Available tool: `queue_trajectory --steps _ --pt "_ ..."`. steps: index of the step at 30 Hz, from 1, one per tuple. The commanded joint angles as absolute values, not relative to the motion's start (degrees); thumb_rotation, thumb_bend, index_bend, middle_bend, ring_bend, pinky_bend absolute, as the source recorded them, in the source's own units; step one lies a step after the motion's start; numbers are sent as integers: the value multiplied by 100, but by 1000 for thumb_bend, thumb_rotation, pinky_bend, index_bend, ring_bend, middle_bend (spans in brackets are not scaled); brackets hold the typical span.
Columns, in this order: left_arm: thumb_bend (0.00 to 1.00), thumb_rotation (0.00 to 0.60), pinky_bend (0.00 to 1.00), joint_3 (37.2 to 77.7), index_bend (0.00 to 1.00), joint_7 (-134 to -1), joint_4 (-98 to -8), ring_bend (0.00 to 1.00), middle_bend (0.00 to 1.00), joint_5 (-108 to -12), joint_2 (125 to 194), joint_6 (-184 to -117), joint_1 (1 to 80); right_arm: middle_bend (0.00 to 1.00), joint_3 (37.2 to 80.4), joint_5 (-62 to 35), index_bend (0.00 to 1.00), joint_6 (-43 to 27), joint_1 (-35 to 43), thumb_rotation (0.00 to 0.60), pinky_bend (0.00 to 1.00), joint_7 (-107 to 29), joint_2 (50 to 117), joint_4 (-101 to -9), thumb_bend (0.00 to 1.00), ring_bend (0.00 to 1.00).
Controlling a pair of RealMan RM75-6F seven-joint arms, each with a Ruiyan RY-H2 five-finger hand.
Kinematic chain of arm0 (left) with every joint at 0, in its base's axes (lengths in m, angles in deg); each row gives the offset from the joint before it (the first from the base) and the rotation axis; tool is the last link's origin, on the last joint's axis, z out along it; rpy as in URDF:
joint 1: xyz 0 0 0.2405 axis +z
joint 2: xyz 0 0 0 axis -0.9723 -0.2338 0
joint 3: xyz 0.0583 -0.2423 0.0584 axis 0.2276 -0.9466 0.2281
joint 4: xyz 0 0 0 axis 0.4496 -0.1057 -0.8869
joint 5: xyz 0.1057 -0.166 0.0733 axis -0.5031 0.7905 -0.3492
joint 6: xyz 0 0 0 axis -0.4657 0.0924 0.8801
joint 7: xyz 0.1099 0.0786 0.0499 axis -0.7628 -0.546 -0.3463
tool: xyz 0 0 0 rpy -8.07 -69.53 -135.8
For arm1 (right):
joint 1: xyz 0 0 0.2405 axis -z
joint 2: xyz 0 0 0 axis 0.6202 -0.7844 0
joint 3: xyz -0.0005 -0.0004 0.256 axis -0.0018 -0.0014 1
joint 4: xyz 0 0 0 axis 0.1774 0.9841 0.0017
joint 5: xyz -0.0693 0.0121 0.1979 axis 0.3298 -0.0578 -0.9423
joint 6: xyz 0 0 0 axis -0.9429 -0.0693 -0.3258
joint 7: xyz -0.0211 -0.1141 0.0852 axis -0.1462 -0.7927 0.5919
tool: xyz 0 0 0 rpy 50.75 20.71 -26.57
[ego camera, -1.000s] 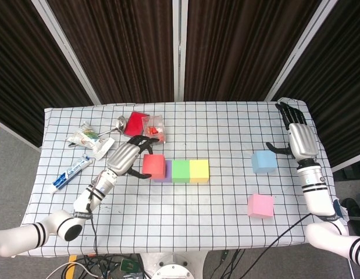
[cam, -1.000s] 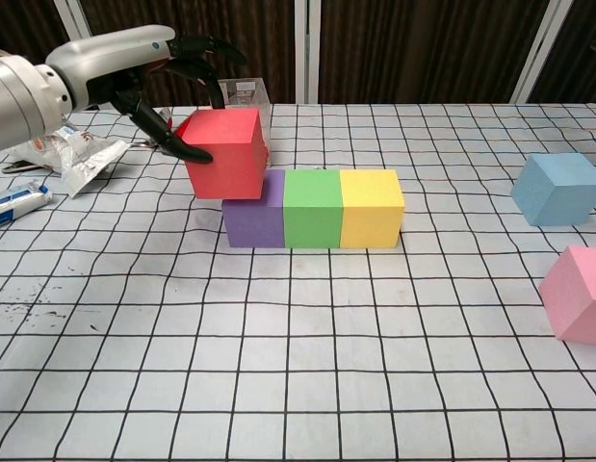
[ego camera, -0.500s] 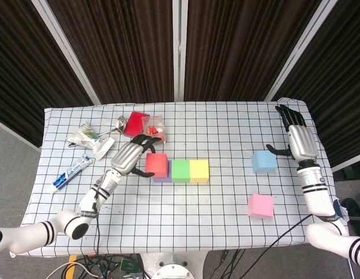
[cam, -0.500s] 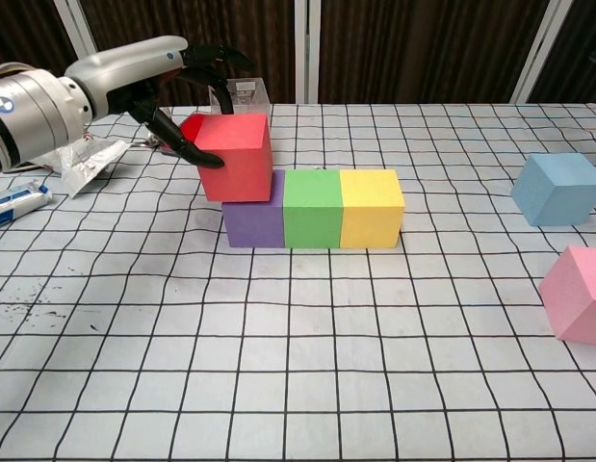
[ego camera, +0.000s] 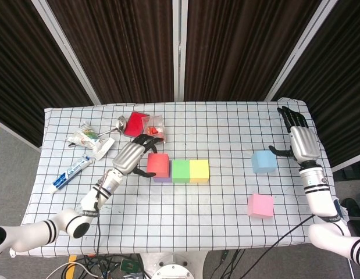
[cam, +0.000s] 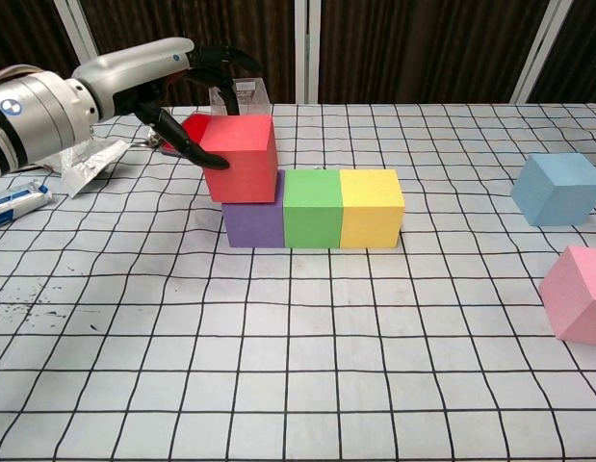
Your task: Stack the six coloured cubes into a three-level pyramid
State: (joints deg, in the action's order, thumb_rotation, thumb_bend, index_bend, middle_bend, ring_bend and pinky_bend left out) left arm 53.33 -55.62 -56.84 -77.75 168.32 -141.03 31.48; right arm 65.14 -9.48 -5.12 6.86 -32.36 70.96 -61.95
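Rightward and down is how the red cube [cam: 244, 157] has travelled over the last second: it hung off the left of the purple cube [cam: 251, 220] before, and now it sits almost squarely over it, its right face close to the green cube [cam: 312, 207]. The left hand [cam: 187, 91] has come along with it and grips the cube, dark fingers [cam: 225, 60] curled over the back edge and the thumb pressed on the front face.

From the chest view the red cube shows as tilted slightly, its lower edge at or just above the purple top; whether it rests there cannot be told. That view also shows purple, green and yellow cube [cam: 371, 207] touching in one row, faces flush. The head view hides most of the purple cube under the red one, leaving a thin strip. It alone shows the right hand [ego camera: 299, 139], fingers spread and holding nothing, just right of the blue cube [ego camera: 264, 161], thumb reaching toward it. The pink cube [ego camera: 260, 206] lies nearer the front edge, well apart from the row.

Behind the left hand the head view picks out a red packet [ego camera: 136, 122], a spoon [ego camera: 118, 122], wrappers [ego camera: 86, 138] and a toothpaste tube [ego camera: 70, 172] on the checked cloth [ego camera: 214, 128].
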Motion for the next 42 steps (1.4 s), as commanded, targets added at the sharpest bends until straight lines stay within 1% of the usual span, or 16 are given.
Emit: queue_trajectory --steps 1,7,12,20,25,29,33,35,38,40,42 --pt "110 600 96 5335 134 -5576 -5669 133 429 -7772 16851 -14110 3131 8 6510 -955 0 -498 684 600 0 -3252 7100 -6195 118 0" --pt "106 600 95 5333 133 -5574 -5630 133 418 -7751 16903 -14115 3088 6 6520 -990 0 -474 684 600 0 -3264 7107 -6170 119 0" --pt "93 600 89 5370 123 -5537 -5619 132 337 -7736 16908 -14067 3067 0 6509 -1018 0 -407 678 600 0 -3265 7105 -6153 119 0" --pt "86 600 86 5340 120 -5533 -5621 117 266 -7708 16890 -14119 3054 0 6523 -1021 0 -412 682 600 0 -3270 7101 -6140 118 0" --pt "58 600 78 5346 115 -5615 -5952 91 230 -7751 16626 -14267 3139 0 6542 -985 0 -436 688 600 0 -3254 7051 -6227 118 0" --pt "42 600 69 5424 112 -5774 -6563 59 184 -7733 16069 -14648 3498 0 6571 -898 0 -466 690 600 0 -3225 6918 -6451 117 0" --pt "39 600 77 5705 112 -6017 -7132 52 172 -7703 15388 -15200 4118 0 6612 -773 0 -502 654 600 0 -3250 6772 -6836 112 0" --pt "29 600 93 5875 112 -6117 -7207 52 172 -7768 15190 -15482 4399 0 6635 -744 0 -438 617 600 0 -3189 6706 -7102 92 0" --pt "11 600 87 6192 112 -5994 -7146 44 172 -7943 14923 -15723 4766 3 6665 -769 0 -195 470 600 0 -3182 6640 -7569 46 0" --pt "3 600 82 6387 112 -5791 -7085 39 172 -8064 14762 -15819 4975 8 6647 -797 0 112 284 600 0 -3312 6591 -7862 9 0" --pt "0 600 82 6533 112 -5607 -7033 34 172 -8219 14632 -15991 5170 10 6678 -897 0 386 58 600 0 -3528 6558 -8124 0 0"
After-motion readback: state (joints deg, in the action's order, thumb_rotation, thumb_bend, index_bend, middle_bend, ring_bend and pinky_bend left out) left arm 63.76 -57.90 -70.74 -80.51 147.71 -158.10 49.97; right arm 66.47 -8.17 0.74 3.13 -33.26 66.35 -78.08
